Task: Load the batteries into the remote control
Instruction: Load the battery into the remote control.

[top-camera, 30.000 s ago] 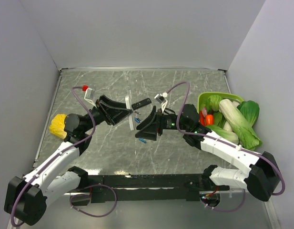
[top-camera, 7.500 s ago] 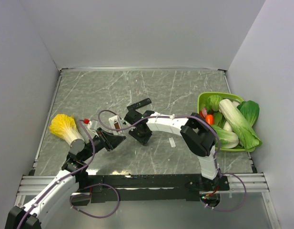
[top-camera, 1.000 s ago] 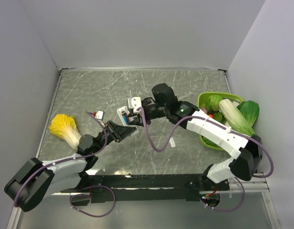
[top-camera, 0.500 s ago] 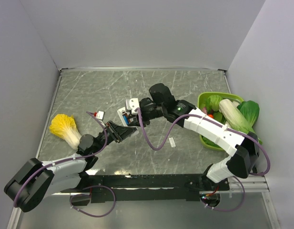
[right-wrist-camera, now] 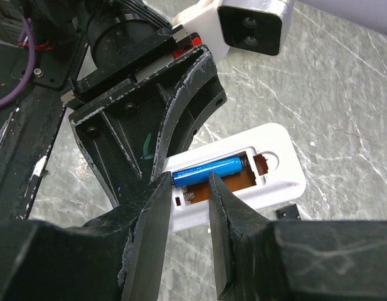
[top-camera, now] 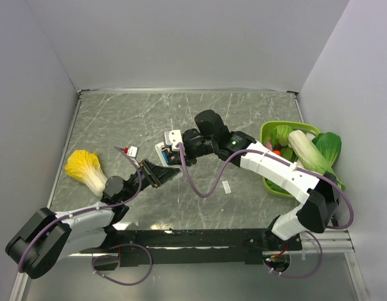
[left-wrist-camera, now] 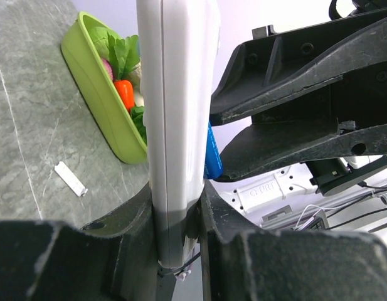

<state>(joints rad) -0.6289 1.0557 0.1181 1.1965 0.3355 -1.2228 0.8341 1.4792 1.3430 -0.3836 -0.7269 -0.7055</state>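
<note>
My left gripper is shut on the white remote control and holds it up on edge, its lower end pinched between the pads. The battery bay faces my right gripper. One blue battery lies lengthwise in the open bay of the remote control, against the spring. My right gripper is open, its two fingertips right at that battery, one by its near end and one at its middle. The left wrist view catches a sliver of the blue battery beside the remote control.
A green basket of vegetables stands at the right, also seen as a green basket in the left wrist view. A yellow cabbage lies at the left. A small white strip lies on the table between the arms.
My right gripper has shifted slightly left against the remote and its jaws have narrowed a lot. The left arm and the remote have come down.
</note>
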